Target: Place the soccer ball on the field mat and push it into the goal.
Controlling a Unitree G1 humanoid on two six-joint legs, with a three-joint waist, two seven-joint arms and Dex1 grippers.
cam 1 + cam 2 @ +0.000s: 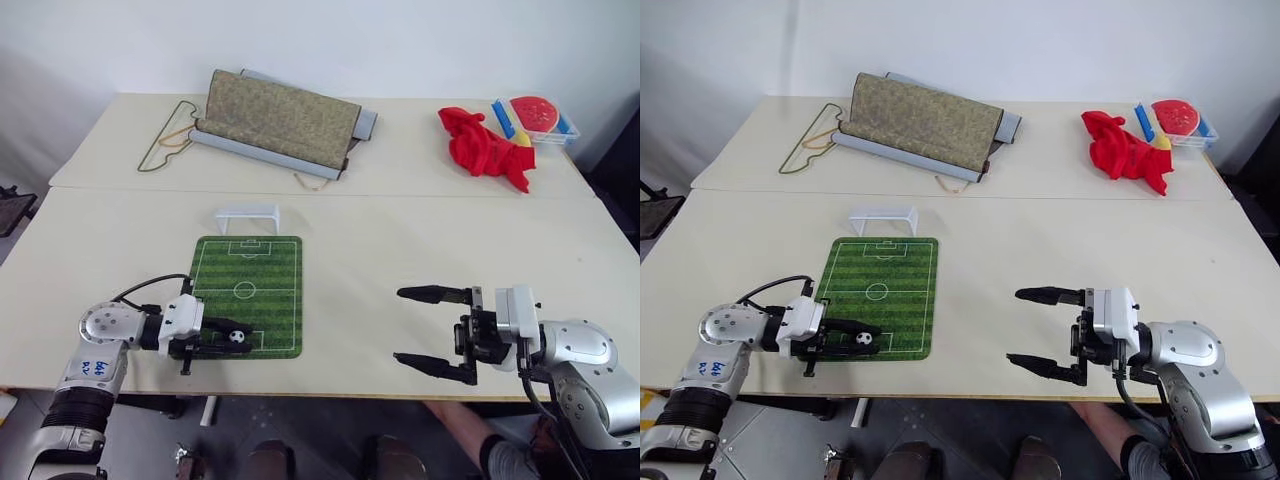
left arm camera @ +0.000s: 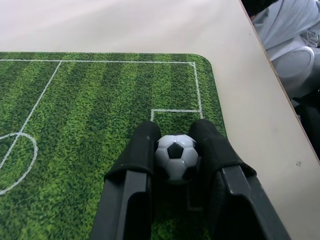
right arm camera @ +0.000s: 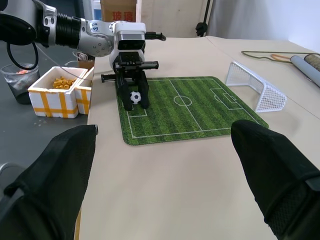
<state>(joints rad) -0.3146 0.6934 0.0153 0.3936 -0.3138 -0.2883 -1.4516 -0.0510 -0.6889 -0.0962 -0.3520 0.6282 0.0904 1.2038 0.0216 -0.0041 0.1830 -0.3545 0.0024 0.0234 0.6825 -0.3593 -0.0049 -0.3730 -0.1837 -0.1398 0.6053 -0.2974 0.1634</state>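
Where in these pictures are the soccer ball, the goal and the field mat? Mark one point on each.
soccer ball (image 2: 175, 154): left wrist view, on its front face.
goal (image 1: 247, 211): left eye view, on the top crossbar.
field mat (image 1: 262, 275): left eye view, on bare green turf beside the centre circle.

Camera placement, four views.
Head pair looks down over the bench (image 1: 400, 240); left wrist sits close behind its jaws; right wrist looks level between its jaws; all share the field mat (image 1: 250, 290).

Soccer ball (image 2: 175, 155) on field mat's (image 1: 270, 275) near end, goal (image 1: 247, 216) beyond far end
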